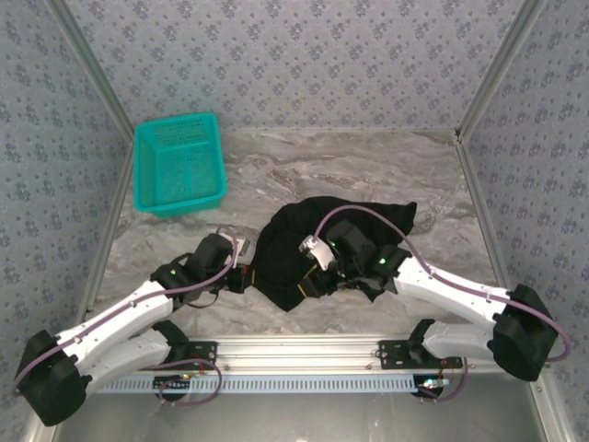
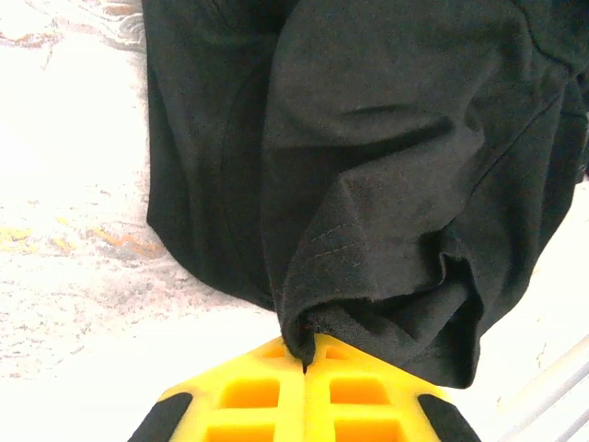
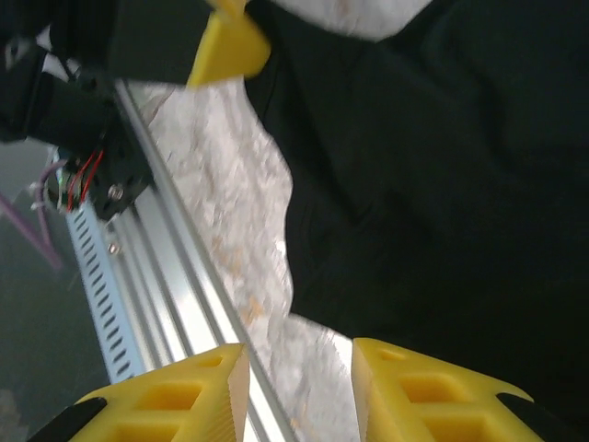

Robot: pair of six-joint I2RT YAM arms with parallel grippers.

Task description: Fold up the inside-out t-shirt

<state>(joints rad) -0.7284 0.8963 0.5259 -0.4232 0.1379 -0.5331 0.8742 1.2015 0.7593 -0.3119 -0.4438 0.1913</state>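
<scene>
My L gripper (image 2: 305,357) is fully closed, the yellow fingers pinching a hemmed edge of the black t-shirt (image 2: 396,166); the cloth bunches up right at the tips. From the top cam the L gripper (image 1: 241,276) sits at the shirt's left edge. My R gripper (image 3: 299,359) is partly open w/ nothing between the fingers, just marble table (image 3: 230,184) and the alu rail (image 3: 175,276) in the gap; the shirt lies just to one side of it. The t-shirt (image 1: 285,235) is a crumpled heap mid-table, toward the near edge, between both arms. Its long axis runs approx left-right, the right end angled a bit farther away. Collar direction: can't tell. Teal basket (image 1: 179,166) stands well apart at far left.
</scene>
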